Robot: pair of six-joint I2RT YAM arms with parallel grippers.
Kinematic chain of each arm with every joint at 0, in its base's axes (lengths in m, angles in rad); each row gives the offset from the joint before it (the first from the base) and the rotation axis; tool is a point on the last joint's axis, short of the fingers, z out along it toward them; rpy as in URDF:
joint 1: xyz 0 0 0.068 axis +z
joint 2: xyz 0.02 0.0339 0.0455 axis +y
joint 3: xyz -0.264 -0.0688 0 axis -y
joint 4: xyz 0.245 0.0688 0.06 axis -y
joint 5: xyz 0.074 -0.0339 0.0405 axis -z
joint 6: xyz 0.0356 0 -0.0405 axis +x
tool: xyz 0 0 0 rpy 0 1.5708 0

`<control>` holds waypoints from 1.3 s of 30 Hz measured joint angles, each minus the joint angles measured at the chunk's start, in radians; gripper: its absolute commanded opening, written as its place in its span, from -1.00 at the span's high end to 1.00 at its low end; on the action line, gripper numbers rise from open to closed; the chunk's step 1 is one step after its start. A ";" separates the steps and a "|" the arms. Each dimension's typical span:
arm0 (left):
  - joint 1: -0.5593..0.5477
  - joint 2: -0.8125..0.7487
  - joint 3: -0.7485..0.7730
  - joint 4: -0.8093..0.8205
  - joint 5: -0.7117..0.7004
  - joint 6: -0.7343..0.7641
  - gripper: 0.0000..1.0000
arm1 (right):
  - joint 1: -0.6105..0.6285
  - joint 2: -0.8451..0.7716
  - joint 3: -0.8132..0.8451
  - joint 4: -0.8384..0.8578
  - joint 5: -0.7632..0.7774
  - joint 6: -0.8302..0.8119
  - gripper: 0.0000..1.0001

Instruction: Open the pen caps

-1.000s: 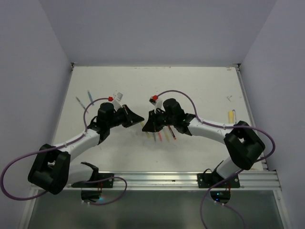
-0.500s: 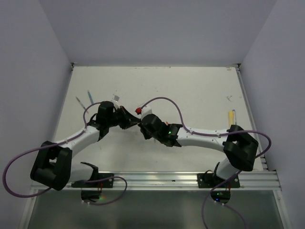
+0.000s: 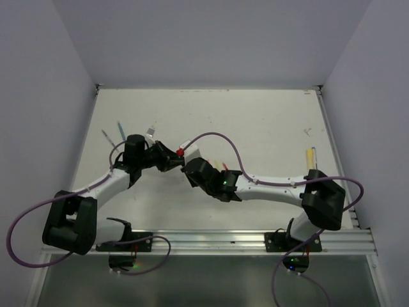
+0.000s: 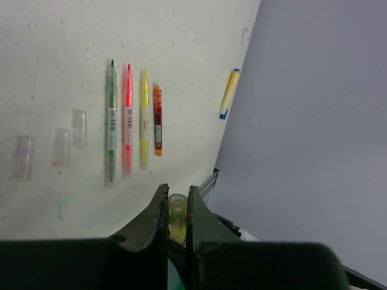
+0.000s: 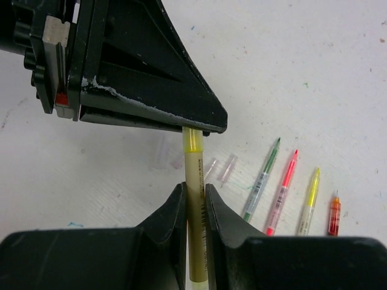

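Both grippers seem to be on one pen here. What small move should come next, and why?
Probably pull the grippers straight apart: the left gripper is shut on the yellow cap, the right gripper on the barrel, and cap and barrel look joined in one line.

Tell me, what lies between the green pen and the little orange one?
Two pens: a pink pen beside the green pen, then a yellow pen beside the orange pen. The left wrist view shows this row.
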 measured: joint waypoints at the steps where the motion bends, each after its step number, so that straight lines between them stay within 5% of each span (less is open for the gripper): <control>1: 0.003 -0.005 -0.002 0.002 0.002 0.002 1.00 | -0.002 -0.001 -0.001 0.005 -0.007 -0.001 1.00; 18: 0.076 -0.342 -0.050 0.187 -0.047 0.288 1.00 | -0.257 -0.080 -0.182 0.009 -0.747 0.118 1.00; 26: 0.076 -0.259 -0.018 -0.159 -0.216 0.422 1.00 | -0.368 -0.259 -0.175 -0.126 -0.672 0.126 1.00; 30: 0.074 -0.223 -0.105 -0.212 -0.232 0.435 1.00 | -0.486 -0.284 -0.172 -0.203 -0.550 0.112 1.00; 39: 0.043 -0.236 -0.200 -0.245 -0.256 0.442 1.00 | -0.548 -0.211 -0.203 -0.269 -0.392 0.062 1.00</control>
